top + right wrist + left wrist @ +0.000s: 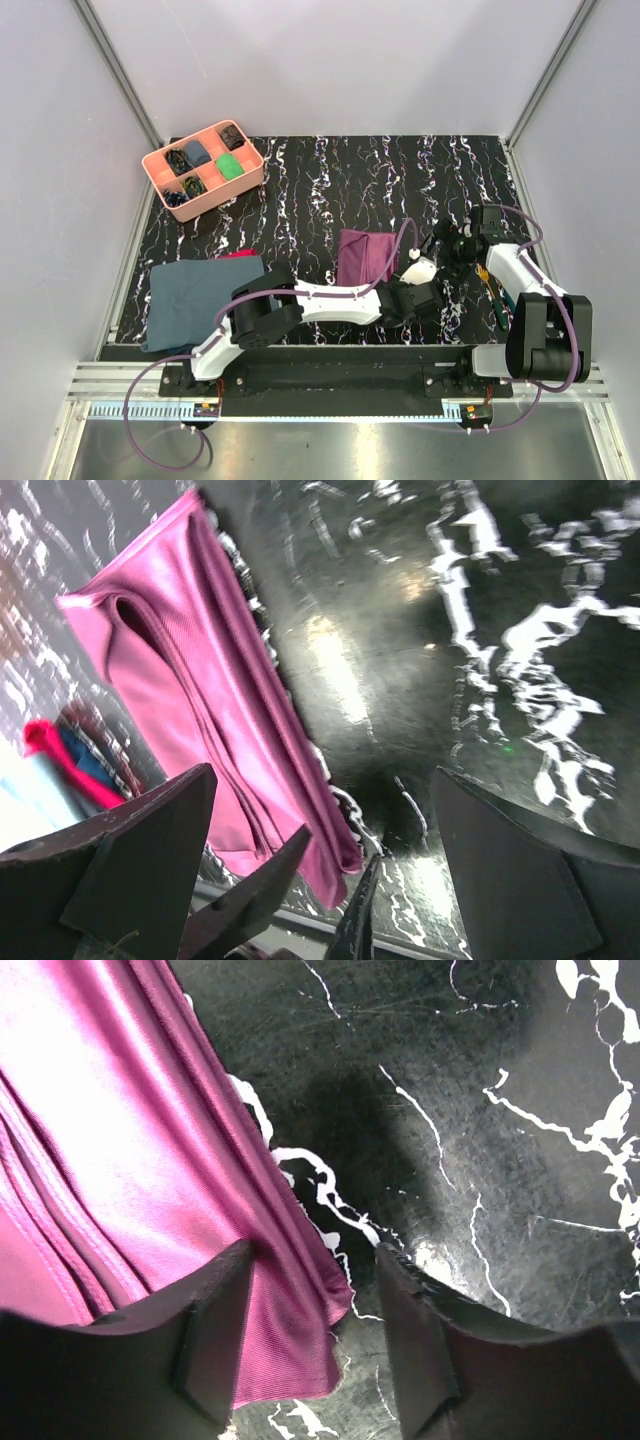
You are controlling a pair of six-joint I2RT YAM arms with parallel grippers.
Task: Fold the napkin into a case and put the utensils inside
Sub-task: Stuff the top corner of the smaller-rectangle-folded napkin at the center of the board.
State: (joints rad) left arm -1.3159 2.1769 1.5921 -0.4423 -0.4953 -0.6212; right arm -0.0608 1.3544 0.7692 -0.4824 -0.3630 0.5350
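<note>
On the desk [320, 190] the limp, layered napkin [365, 256] is lying folded, open left claw [312, 1260] straddling its corner, probably the best pinch point, right claw [322, 780] hanging open.

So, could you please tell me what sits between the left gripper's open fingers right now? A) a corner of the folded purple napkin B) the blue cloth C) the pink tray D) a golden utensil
A: in the left wrist view, the left gripper straddles a corner of the napkin, its jaws standing apart.
</note>
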